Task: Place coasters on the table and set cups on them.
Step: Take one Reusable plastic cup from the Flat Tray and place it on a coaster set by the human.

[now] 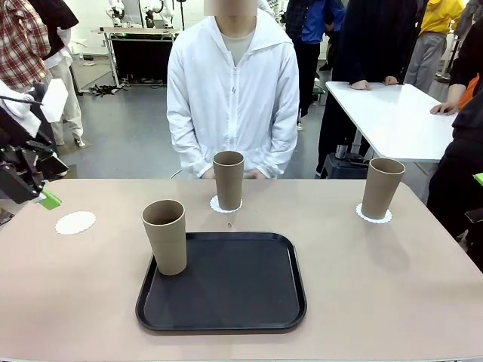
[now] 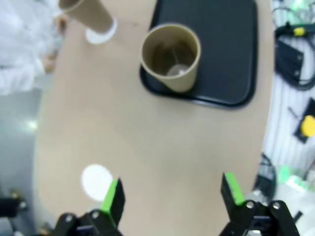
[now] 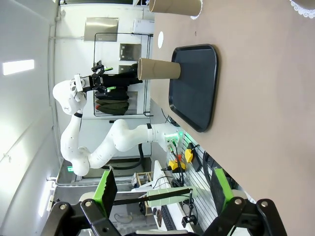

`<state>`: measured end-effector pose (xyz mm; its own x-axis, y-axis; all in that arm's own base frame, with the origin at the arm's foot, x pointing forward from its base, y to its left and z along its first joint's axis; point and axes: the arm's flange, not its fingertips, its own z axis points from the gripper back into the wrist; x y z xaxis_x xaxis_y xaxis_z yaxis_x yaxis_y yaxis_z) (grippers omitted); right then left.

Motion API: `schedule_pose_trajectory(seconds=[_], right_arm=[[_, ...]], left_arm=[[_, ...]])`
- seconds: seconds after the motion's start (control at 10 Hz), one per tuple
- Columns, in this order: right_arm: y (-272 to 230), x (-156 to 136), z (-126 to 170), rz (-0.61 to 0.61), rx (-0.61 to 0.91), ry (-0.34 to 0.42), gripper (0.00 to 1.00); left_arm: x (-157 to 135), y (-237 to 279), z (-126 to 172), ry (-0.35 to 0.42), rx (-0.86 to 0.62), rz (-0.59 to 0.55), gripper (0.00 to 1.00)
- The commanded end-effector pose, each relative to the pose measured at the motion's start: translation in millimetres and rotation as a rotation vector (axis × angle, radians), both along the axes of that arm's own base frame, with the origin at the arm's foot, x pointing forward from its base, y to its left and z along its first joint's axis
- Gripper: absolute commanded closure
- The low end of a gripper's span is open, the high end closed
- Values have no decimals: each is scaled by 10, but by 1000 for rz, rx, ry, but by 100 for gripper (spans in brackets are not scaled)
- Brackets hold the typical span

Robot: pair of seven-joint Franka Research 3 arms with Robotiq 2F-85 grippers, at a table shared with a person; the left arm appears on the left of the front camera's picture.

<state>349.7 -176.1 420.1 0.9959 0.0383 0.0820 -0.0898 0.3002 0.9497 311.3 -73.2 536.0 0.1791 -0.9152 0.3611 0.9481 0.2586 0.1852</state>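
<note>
Front view, done so far: 2 of 3 cups are set. The middle cup [image 1: 228,179] stands on the middle coaster [image 1: 226,204] in front of the person, and the far-right cup [image 1: 383,187] stands on the right coaster [image 1: 374,216].
Front view, cup to place: the third cup [image 1: 164,236] stands upright, mouth up, on the left edge of the black tray [image 1: 234,286].
Front view, target: the bare coaster [image 1: 75,222] lies flat on the table [image 1: 377,286], left of the tray and apart from the third cup.
Left wrist view, tool: the left gripper [image 2: 171,191] hangs above the table, jaws spread, nothing between them. The bare coaster sits just beside 1 finger in the picture, and the third cup is farther ahead.
Left wrist view, handling: the third cup is empty and looks light, thin-walled and matte. It should not slip, but it would probably tip if bumped near the rim and dent under a hard squeeze.
Left wrist view, hold: across the body at about mid-height, below the wider mouth, with gentle pressure.
Right wrist view, tool: the right gripper [image 3: 162,189] is released wide and carries nothing. The tray and the third cup are well off.
Right wrist view, caution: the coaster is thin paper and likely to slide, so the cup should go down straight.
</note>
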Motion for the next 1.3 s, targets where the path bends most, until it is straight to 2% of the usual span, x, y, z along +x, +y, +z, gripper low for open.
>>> schedule_pose_trajectory(seconds=[0.0,0.3,0.4,0.5,0.6,0.7,0.8,0.9,1.0,1.1,1.2], right_arm=[[0,-8,8,5,9,-1,0],[0,-8,8,5,9,-1,0],[0,-8,8,5,9,-1,0],[0,-8,8,5,9,-1,0],[0,-8,8,5,9,-1,0],[0,-8,8,5,9,-1,0],[0,-8,8,5,9,-1,0],[0,-8,8,5,9,-1,0],[0,-8,8,5,9,-1,0],[0,-8,8,5,9,-1,0],[0,-8,8,5,9,-1,0]], left_arm=[[-32,27,61,35,-24,12,0],[-32,27,61,35,-24,12,0],[-5,27,2,15,-25,0,0],[323,119,-214,90,-87,-142,0],[756,259,-538,168,-202,-182,0],[978,405,-804,167,-255,-284,0],[1076,497,-1028,164,-286,-331,0],[1152,550,-1188,190,-350,-358,0],[1172,549,-1286,182,-423,-407,0],[1088,557,-1383,151,-475,-418,0],[993,495,-1493,129,-535,-373,0]])
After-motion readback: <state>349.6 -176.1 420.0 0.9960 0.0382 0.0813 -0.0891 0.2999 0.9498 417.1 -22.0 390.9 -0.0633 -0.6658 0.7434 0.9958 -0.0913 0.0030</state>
